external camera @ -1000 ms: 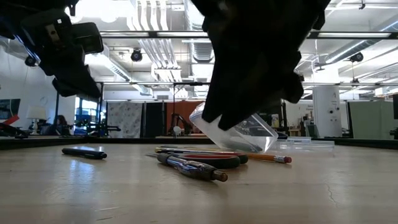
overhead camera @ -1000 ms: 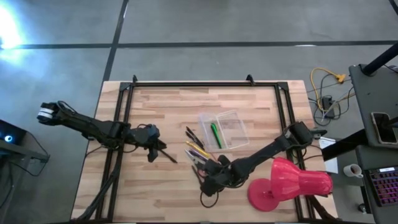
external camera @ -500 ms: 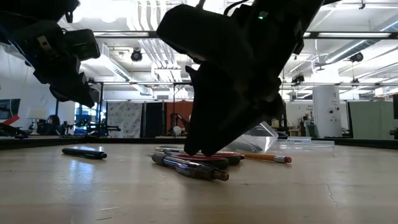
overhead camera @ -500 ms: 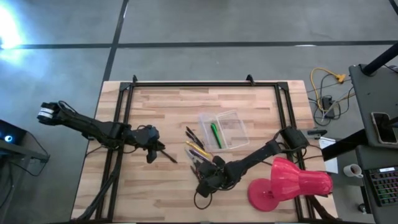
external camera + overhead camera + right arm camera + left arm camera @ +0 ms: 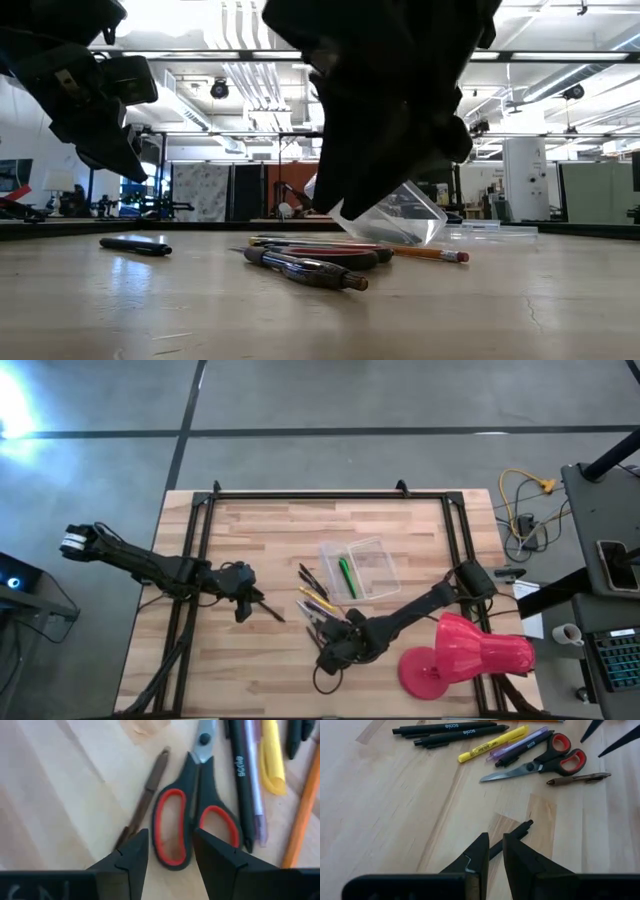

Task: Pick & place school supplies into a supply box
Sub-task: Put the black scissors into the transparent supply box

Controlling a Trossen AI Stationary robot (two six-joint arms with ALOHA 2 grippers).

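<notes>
Clear supply box (image 5: 372,560) sits mid-table with a green pen (image 5: 346,576) inside. Just on its near-left, loose on the wood, lie the red-handled scissors (image 5: 192,820), a brown pen (image 5: 145,800), black pens (image 5: 450,729), a yellow marker (image 5: 492,744), a purple pen (image 5: 520,746) and an orange pencil (image 5: 430,253). My right gripper (image 5: 170,837) hangs open above the scissors' handle loops, touching nothing. My left gripper (image 5: 493,845) hovers over a lone dark pen (image 5: 515,834) at the table's left, fingers a narrow gap apart.
A large pink-red lamp-shaped object (image 5: 465,655) lies at the table's near right, close beside my right arm. A black frame rail (image 5: 320,494) runs along the table's far edge and sides. Bare wood (image 5: 270,530) lies on the far side of the supplies.
My right gripper dipped down onto the pile of pens and scissors half a second ago and has risen clear again, still open. The scissors and pens stay on the table.
</notes>
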